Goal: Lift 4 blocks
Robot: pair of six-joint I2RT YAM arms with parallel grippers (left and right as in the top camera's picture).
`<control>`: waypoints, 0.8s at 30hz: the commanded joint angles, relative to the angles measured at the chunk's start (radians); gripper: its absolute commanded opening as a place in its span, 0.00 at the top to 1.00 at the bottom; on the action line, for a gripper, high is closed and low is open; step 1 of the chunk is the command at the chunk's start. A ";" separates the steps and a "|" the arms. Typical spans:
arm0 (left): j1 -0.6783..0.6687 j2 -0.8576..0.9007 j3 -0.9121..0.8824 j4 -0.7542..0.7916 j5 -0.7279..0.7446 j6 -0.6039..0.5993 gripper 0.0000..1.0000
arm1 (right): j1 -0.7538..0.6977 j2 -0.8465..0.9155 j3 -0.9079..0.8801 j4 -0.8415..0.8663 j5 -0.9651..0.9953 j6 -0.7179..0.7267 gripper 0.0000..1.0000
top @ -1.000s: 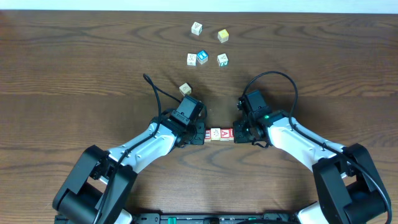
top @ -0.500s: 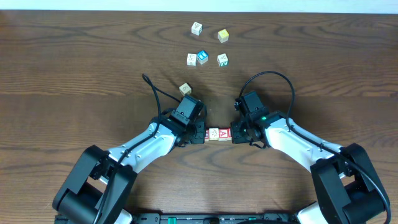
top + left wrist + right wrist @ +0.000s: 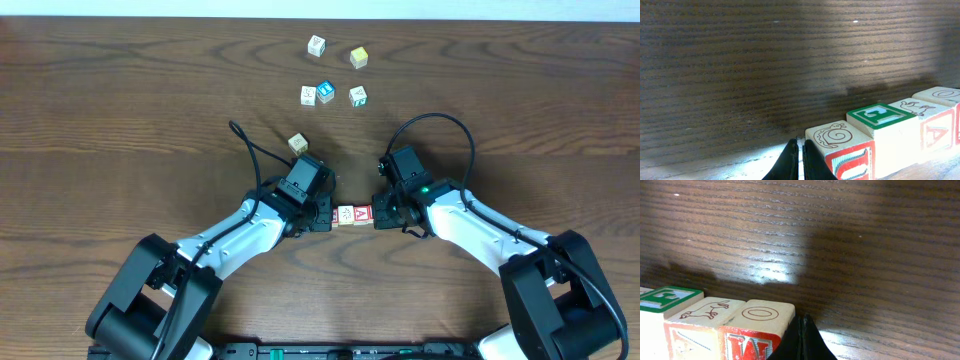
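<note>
Now the left gripper [image 3: 326, 215] and right gripper [image 3: 379, 216], fingers pressed together, squeeze the row of four small wooden alphabet blocks [image 3: 352, 215] between them at front centre; lifting likely needs both arms rising evenly.

Table [image 3: 100, 100], contents:
- Row of blocks [image 3: 352, 215]: near centre, running left to right, between left gripper [image 3: 327, 216] and right gripper [image 3: 378, 215], each at one end.
- Single block [image 3: 297, 143]: just beyond the left gripper.
- Cluster of blocks [image 3: 325, 92]: far side, well apart.

The overhead view is evenly lit and sharp. In both wrist views a bright glare patch lies on the table [image 3: 775, 272], and a dark shadow falls behind the blocks [image 3: 890, 132].
</note>
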 commanded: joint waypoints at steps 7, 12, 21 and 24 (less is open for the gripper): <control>-0.023 0.006 -0.004 0.025 0.057 -0.005 0.93 | 0.024 0.015 -0.006 0.034 -0.131 0.008 0.99; -0.023 0.005 -0.004 0.025 0.058 -0.005 0.92 | 0.037 0.014 -0.004 0.070 -0.185 0.009 0.99; -0.023 0.005 -0.004 0.043 0.058 -0.014 0.93 | 0.048 0.014 -0.004 0.077 -0.211 0.009 0.99; -0.023 0.005 -0.004 0.050 0.058 -0.024 0.92 | 0.048 0.014 -0.004 0.077 -0.211 0.009 0.99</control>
